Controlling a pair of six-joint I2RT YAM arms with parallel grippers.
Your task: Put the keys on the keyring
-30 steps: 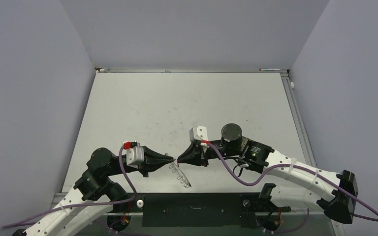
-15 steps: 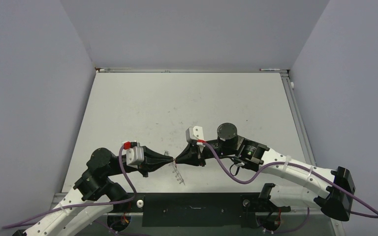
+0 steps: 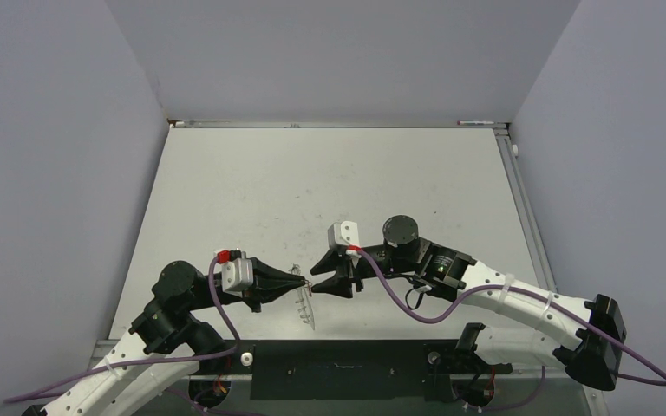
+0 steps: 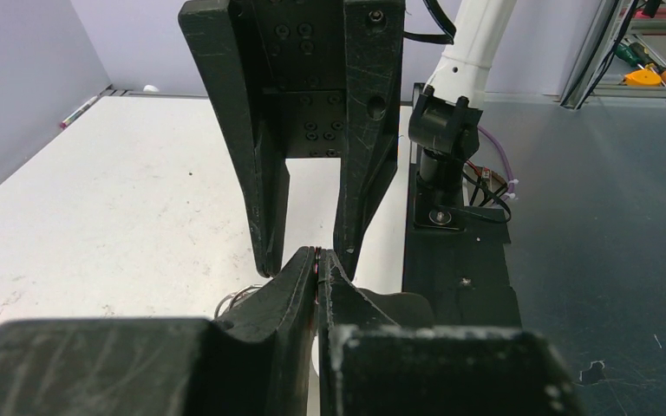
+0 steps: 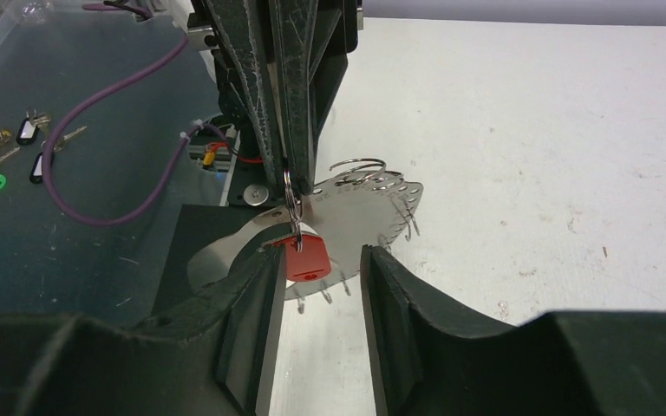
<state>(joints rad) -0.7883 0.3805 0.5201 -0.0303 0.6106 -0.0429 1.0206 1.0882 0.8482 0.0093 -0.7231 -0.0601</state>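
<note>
Key (image 5: pixel 303 257) within the spread right end effector (image 5: pixel 318 256)

I see my left gripper (image 4: pixel 316 256) pinched tight, with the thin wire of the keyring (image 4: pixel 315 270) caught between its tips. More silvery wire curves out low on its left. The right gripper (image 4: pixel 306 263) faces me from above, its fingers (image 4: pixel 264 234) spread either side of mine. All this sits over the white tabletop (image 4: pixel 95 199), near the edge that meets a black base plate (image 4: pixel 455 251).

Left gripper (image 3: pixel 304 280), keyring (image 5: pixel 373 204) dangling, blocks right gripper (image 3: pixel 313 279) head-on; far table (image 3: pixel 312 173) free.
</note>
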